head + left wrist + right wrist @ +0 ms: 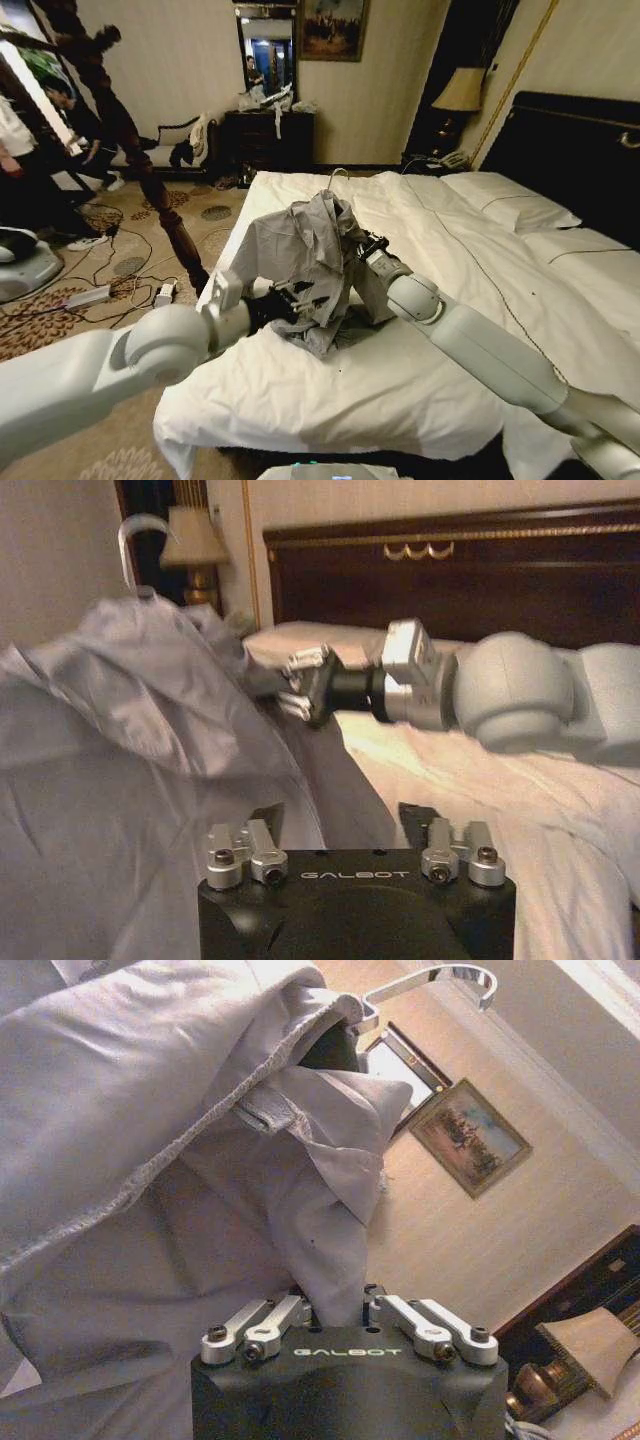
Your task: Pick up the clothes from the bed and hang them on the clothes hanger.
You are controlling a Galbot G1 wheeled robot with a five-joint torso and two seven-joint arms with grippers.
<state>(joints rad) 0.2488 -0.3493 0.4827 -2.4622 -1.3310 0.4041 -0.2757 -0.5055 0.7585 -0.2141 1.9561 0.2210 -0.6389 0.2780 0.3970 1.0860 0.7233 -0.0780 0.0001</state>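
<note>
The clothes (pixel 300 240), a light grey collared shirt, hang bunched over the clothes hanger above the bed (pixel 400 385). The hanger's wire hook (pixel 335 178) sticks up out of the collar. My right gripper (pixel 358 243) is shut on the shirt's fabric just below the collar, holding it up. In the right wrist view its fingers (pixel 300 1312) pinch cloth under the hook (pixel 440 978). My left gripper (pixel 300 298) stands open against the shirt's lower part. The left wrist view shows the left gripper (pixel 340 815), the shirt (pixel 130 730), the hook (pixel 138 532) and the right gripper (pixel 290 688).
A dark carved wooden post (pixel 130 140) stands off the bed's left side, with cables and a power strip (pixel 90 295) on the carpet. Pillows (pixel 510 200) and the black headboard (pixel 570 150) lie to the right. A dresser (pixel 268 135) and a lamp (pixel 460 90) stand behind.
</note>
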